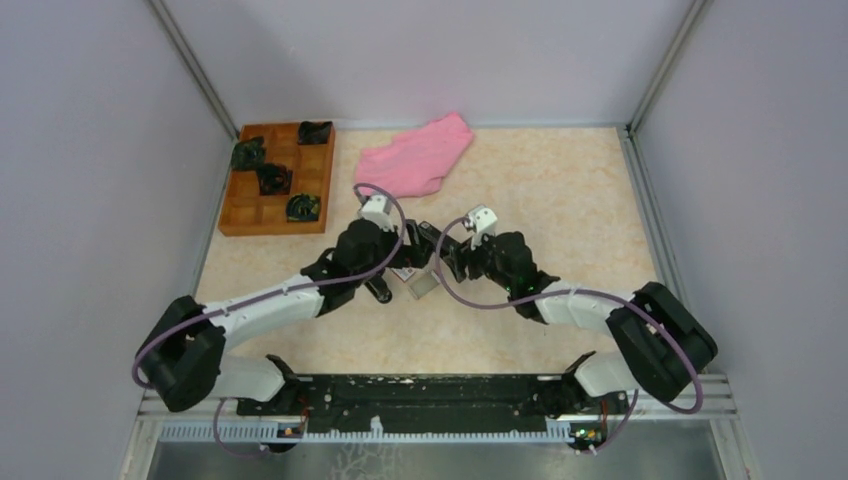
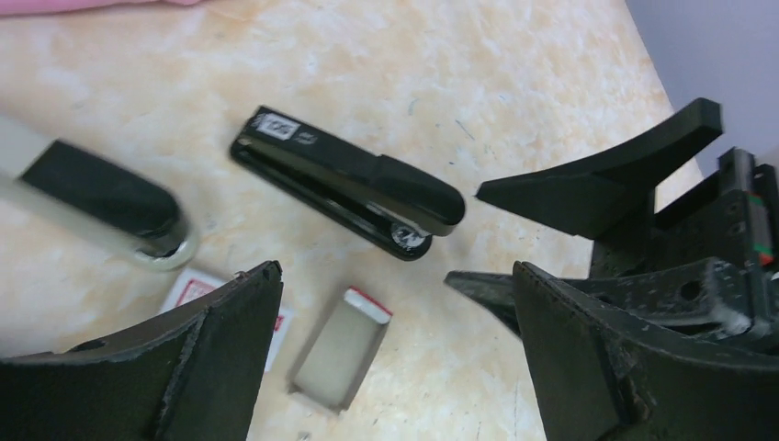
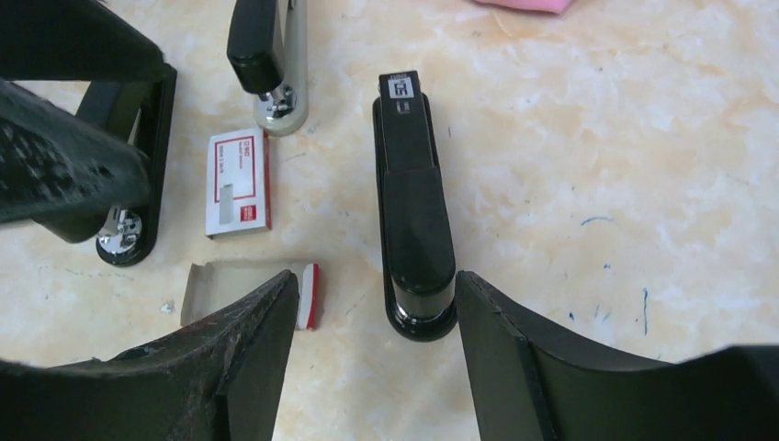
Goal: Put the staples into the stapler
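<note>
My black stapler (image 3: 413,202) is glossy smooth plastic on the smooth marbled table (image 3: 643,138); beside it, the box (image 3: 239,182) is printed paper card; beyond it, soft pink cloth (image 1: 415,153); my right fingers (image 3: 230,367) matt, scuffed

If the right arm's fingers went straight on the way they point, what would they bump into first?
Probably the long black plastic stapler: its rounded end lies between the open fingers of the right gripper, though depth is unclear.
</note>
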Tool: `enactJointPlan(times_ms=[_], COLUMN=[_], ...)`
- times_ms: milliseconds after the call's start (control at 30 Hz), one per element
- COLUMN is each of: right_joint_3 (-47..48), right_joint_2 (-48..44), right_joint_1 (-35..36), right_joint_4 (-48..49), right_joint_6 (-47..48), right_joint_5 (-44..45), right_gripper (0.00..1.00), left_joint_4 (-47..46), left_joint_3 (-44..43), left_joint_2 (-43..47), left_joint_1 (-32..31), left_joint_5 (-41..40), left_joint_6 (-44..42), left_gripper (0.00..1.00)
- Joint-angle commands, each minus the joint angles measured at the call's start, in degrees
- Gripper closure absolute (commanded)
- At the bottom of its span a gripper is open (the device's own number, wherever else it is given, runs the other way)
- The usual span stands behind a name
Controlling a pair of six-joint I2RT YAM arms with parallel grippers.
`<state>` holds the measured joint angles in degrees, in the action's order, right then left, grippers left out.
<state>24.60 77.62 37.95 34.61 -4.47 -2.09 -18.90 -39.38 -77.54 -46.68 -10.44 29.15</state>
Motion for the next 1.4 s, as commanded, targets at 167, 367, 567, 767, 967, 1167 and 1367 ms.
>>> enactJointPlan(times_ms=[167, 367, 567, 767, 967, 1167, 1367], right_joint_3=[14.7, 21.8, 24.8, 25.3, 23.6, 22.6, 22.8], right_joint_2=[3.3, 9.1, 12.8, 15.4, 16.6, 20.7, 21.4], right_joint_1=[-2.6, -2.9, -2.9, -2.9, -2.9, -2.3, -2.0], right_joint_4=[-18.9, -24.9, -27.0, -27.3, -28.6, -30.6, -31.1], right_joint_6=[4.0, 5.9, 6.9, 7.9, 7.1, 5.2, 4.0], right_joint_5=[-3.6, -5.8, -6.4, -5.5, -4.8, -4.3, -4.7], right_gripper=[0.39, 0.44, 0.52, 0.81, 0.94, 0.98, 0.99], left_joint_4=[17.7, 28.2, 39.0, 47.6, 43.3, 42.4, 42.4], left_joint_3=[3.1, 1.0, -7.5, -17.5, -15.1, -12.1, -11.9], left_joint_2=[13.7, 20.9, 24.9, 25.1, 30.0, 31.7, 32.6], left_joint_1=[12.9, 18.6, 21.8, 22.1, 22.1, 23.6, 24.4], left_joint_5=[8.8, 7.4, 8.1, -1.8, -10.1, -11.5, -11.3], left_joint_6=[7.5, 5.3, -1.0, -10.2, -16.0, -16.4, -16.3], left_gripper=[0.0, 0.0, 0.0, 0.0, 0.0, 0.0, 0.0])
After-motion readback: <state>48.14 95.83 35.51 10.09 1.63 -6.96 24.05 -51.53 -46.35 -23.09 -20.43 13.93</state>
